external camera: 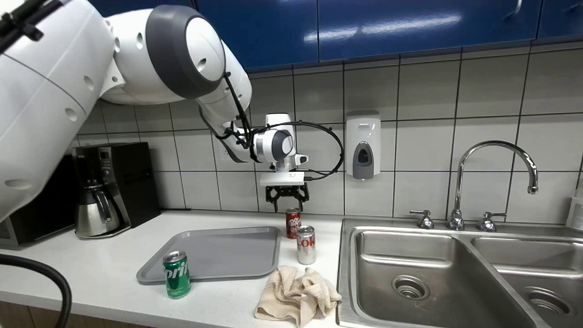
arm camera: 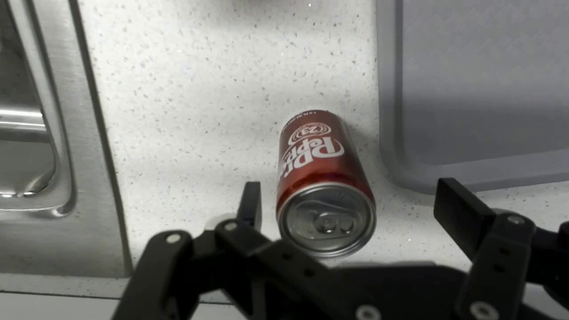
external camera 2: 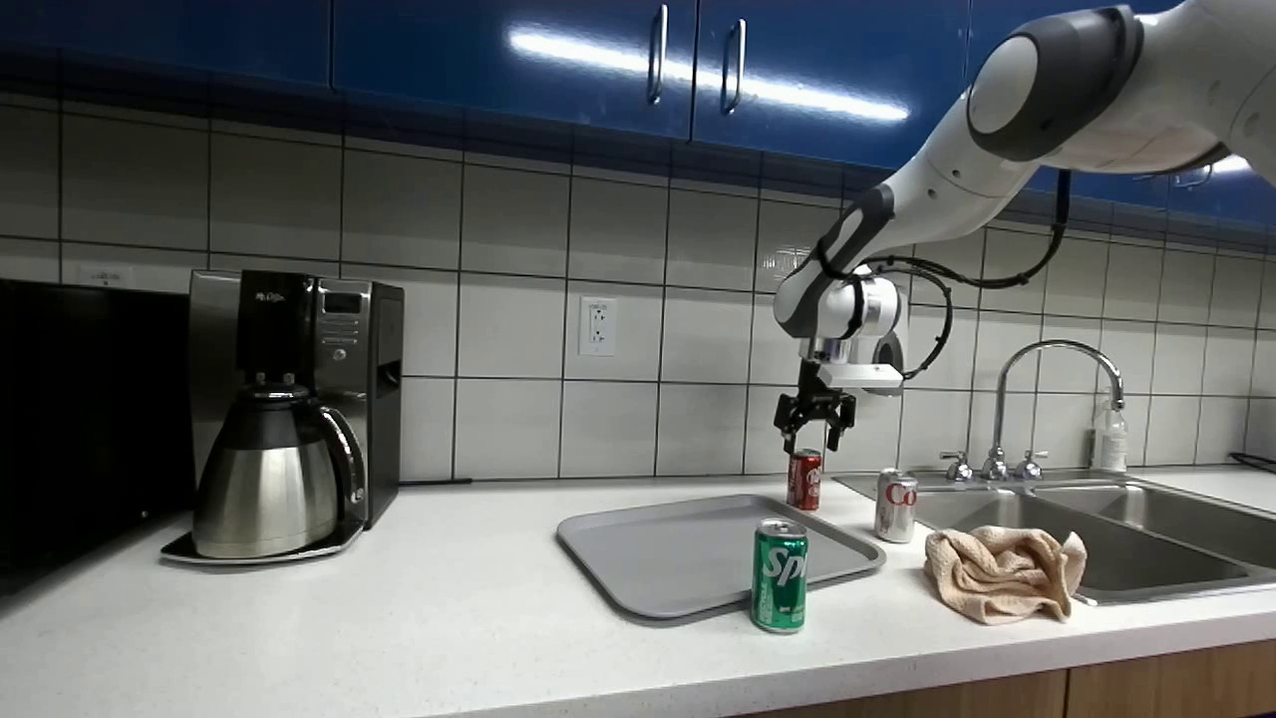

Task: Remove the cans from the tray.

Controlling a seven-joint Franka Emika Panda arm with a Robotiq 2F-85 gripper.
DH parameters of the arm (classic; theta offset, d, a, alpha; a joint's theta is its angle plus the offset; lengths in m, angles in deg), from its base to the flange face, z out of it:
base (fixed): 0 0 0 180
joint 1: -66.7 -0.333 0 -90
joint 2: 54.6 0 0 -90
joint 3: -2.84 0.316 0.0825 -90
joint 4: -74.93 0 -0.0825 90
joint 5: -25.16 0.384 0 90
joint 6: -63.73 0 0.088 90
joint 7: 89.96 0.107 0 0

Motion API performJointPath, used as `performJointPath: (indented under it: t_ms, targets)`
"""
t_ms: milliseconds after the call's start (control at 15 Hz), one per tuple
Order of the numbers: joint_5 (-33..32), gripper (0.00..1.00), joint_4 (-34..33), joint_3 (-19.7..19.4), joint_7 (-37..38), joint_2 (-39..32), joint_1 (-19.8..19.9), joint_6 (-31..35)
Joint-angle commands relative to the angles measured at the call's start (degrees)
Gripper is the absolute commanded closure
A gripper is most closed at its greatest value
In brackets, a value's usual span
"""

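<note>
Tiled wall [external camera: 428, 86]: the whole backdrop from here, pale squares parted by dark lines.
Blue cabinets [external camera: 410, 27]: glossy, hung along the top.
White countertop [external camera 2: 449, 618]: speckled, running along the foot of that wall.
Panda arm [external camera 2: 937, 189]: stretched out over the countertop, its end turned down near the wall.
Double-basin sink [external camera: 347, 273]: steel, let into the countertop, a gooseneck faucet [external camera: 457, 193] at its back edge.
Drip coffee maker [external camera 2: 339, 339]: back by the wall, a steel carafe [external camera 2: 269, 499] on its base.
Grey tray [external camera 2: 688, 548]: flat on the countertop, between coffee maker and sink.
Beige towel [external camera: 296, 296]: crumpled beside the sink.
Robotiq gripper [external camera 2: 811, 442]: jaws spread wide, pointing down.
Sprite can [external camera 2: 780, 578]: upright on the countertop, just off the tray's front edge; whether they touch, I can't tell.
Silver Coke can [external camera: 306, 246]: upright on the countertop between tray and sink, near the towel.
Dr Pepper can [arm camera: 315, 151]: upright on the countertop beneath the gripper, just beside the tray's back corner, apart from both jaws.
</note>
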Motion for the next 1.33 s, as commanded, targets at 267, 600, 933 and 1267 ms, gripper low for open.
performJointPath:
  t_ms: [267, 600, 933, 1267]
  targets:
    - [-1.1, 0.00, 15.6, 0.7, -4.1, 10.6, 0.6, 5.8]
    - [-1.1, 0.00, 23.0, 0.9, -7.2, 15.1, 0.8, 8.4]
    - [-0.8, 0.00, 29.9, 1.1, -10.9, 19.1, 1.1, 11.3]
    - [-0.7, 0.00, 36.7, 1.1, -14.4, 23.3, 1.3, 14.0]
